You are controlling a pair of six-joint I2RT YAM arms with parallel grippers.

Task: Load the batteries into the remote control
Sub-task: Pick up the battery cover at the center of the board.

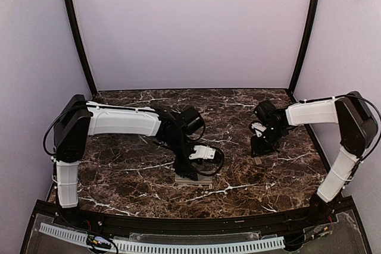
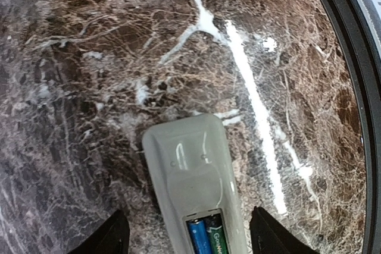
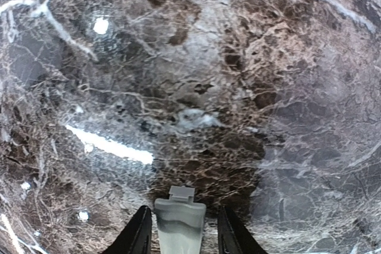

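The left gripper [image 2: 189,213] hangs low over the remote control [image 2: 190,176], its fingers [image 2: 116,236] spread wide on either side of the grey back and, as far as the left wrist view shows, not touching it. The remote lies face down on the marble table [image 1: 119,165]. Its long axis runs straight out from between those fingers, and the open recess is at the end nearest them. In the recess sit the batteries [image 2: 205,237], two cells side by side along the remote's length, one wrapped in blue, the other darker with green print.

To the right of the remote and well apart from it, the right gripper [image 3: 184,209] is closing on a small flat grey cover [image 3: 180,221], tab end pointing away from the wrist. In the overhead view the piece lies on the table just below that gripper.

With both cells apparently seated, what is probably left is fitting the cover. That means carrying it leftward to the remote and lining it up with the recess. The left arm is the nearer one and well placed to steady the body.
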